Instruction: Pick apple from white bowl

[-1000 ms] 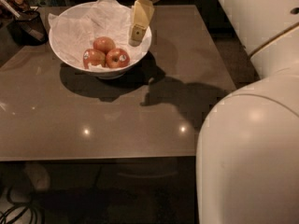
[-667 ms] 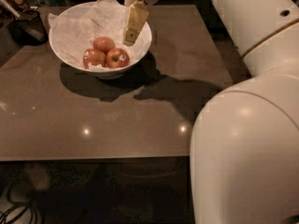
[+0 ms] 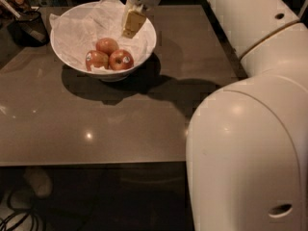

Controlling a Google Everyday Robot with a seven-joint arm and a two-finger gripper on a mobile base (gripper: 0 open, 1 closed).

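Apple: the apple [image 3: 121,59] is seen at the front right of a group of three, close against the two other apples [image 3: 102,53].
Bowl: all is held in the white bowl [image 3: 139,57], on crumpled paper [image 3: 82,30], at the far left of the table [image 3: 144,119].
Gripper: the gripper [image 3: 129,32] is placed over the bowl's back right, above the apple and apart from it; how far it is open cannot be told, and nothing is seen held.
Advice: a straight descent onto the right apple is judged best, so that the neighbours are not pushed.
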